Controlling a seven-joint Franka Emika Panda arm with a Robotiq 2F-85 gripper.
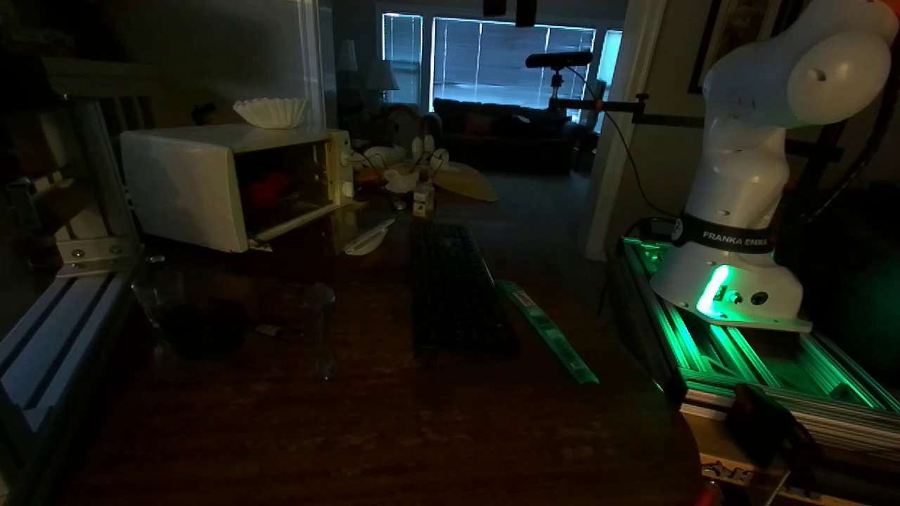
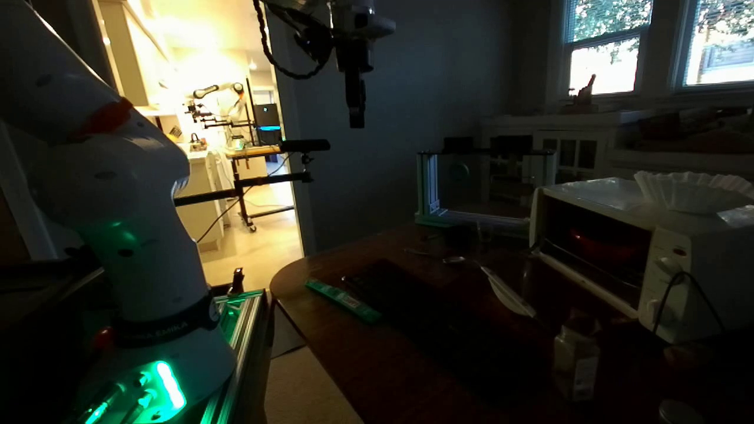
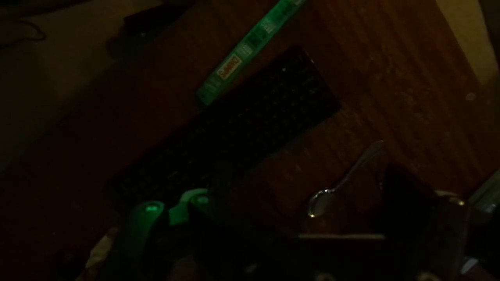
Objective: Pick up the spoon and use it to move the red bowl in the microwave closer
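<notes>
The metal spoon lies flat on the dark wooden table, its handle angled away in the wrist view; the spoon is faint in an exterior view. High above the table hangs my gripper, pointing down. Its two fingertips show apart at the top edge of an exterior view, and nothing is between them. The white microwave stands on the table with its front uncovered. Inside its dark cavity sits the red bowl, dimly lit; the red bowl also shows as a reddish shape in an exterior view.
A black keyboard and a green strip lie beside the spoon. A pale flat piece rests before the microwave, near a small jar. A fluted white dish tops the microwave. A dark container stands nearby.
</notes>
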